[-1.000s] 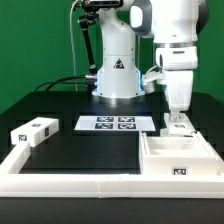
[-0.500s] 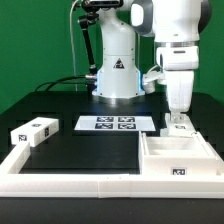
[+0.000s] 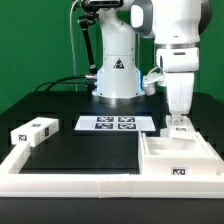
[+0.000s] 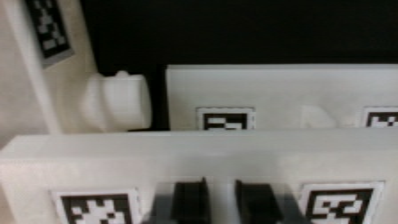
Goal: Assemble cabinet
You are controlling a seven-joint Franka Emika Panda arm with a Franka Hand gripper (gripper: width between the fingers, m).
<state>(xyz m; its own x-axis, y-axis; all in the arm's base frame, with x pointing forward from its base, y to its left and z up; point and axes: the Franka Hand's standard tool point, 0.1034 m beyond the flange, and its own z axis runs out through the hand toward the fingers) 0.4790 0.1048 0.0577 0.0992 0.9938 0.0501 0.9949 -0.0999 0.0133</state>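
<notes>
We are looking at a robotics lab: a white arm point(image 3: 117, 60) stands on a black desk point(image 3: 90, 150) before a green backdrop point(image 3: 35, 40), beside the tagged marker board point(image 3: 112, 123).

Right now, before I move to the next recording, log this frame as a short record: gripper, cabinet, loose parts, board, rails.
gripper: at the far wall of the cabinet; nearly shut
cabinet: white boxy body with tags, at the exterior view's right, open side up
loose block: white, tagged, at the exterior view's left, apart from the cabinet
marker board: flat on the table in front of the robot's base
border rail: long, white, along the near edge
knob: round white stub on a panel's side, seen in the wrist view
</notes>
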